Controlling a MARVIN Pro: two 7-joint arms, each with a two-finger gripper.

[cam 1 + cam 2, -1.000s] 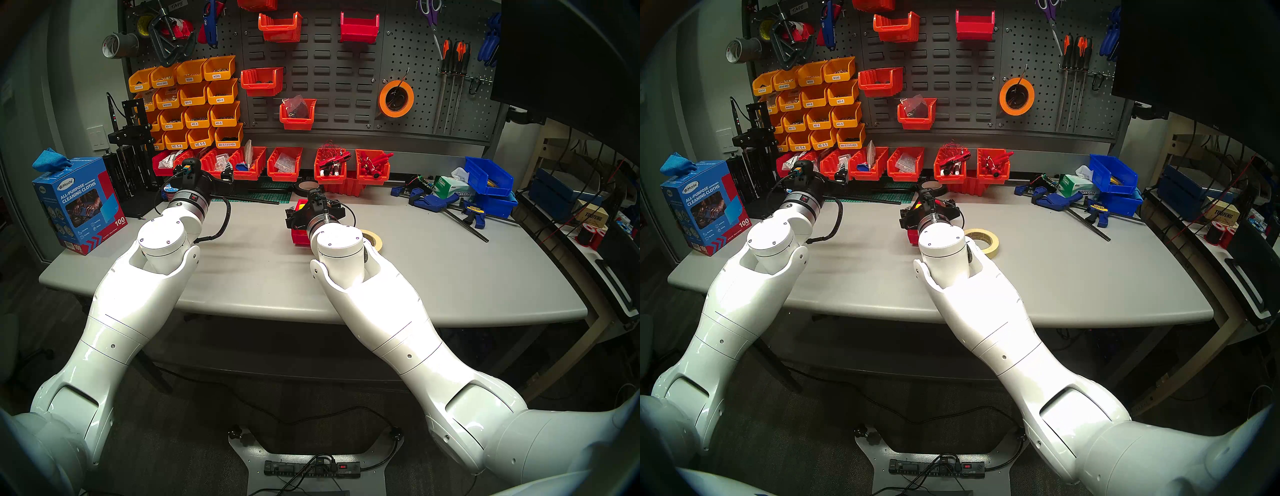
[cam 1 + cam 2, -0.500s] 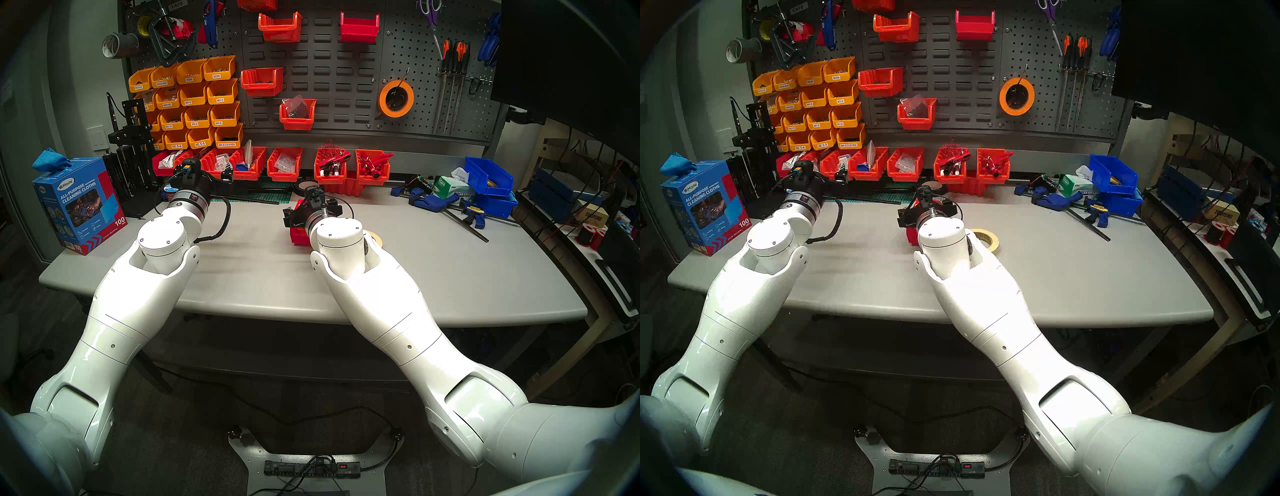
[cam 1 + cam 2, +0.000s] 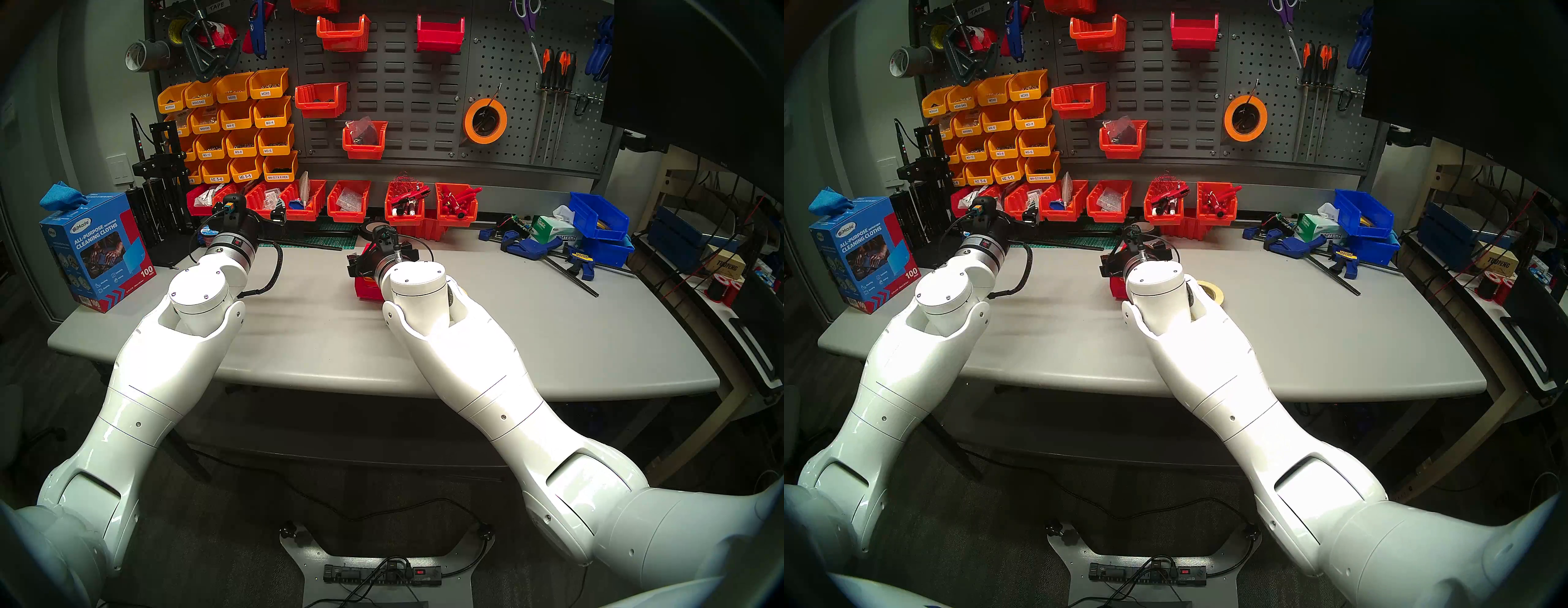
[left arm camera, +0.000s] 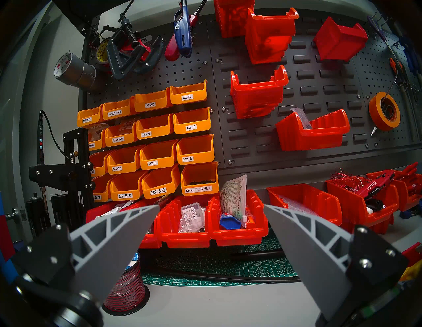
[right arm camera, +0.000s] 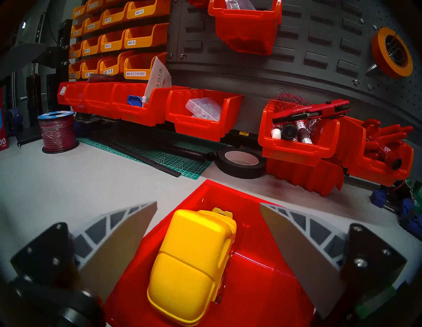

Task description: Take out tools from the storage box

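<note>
The storage box (image 5: 255, 271) is a small bright red bin near the table's middle (image 3: 365, 292). A yellow tape measure (image 5: 194, 262) lies inside it. My right gripper (image 5: 208, 203) hangs open just above the bin, one finger on either side of the tape measure, touching nothing. A cream masking-tape roll (image 3: 1214, 291) lies flat on the table to the right of the bin, mostly hidden behind my right forearm. My left gripper (image 4: 211, 205) is open and empty, held above the table's back left in front of the row of orange-red bins.
A black tape roll (image 5: 239, 163) lies just behind the box. Orange-red parts bins (image 5: 201, 116) line the back edge, above a green cutting mat (image 5: 159, 155). A wire spool (image 5: 58, 131) stands back left, blue clamps (image 3: 534, 246) and blue bins (image 3: 598, 216) back right.
My right arm has pushed forward and a little left over the red box, covering more of the cream roll. The left arm has not moved.
</note>
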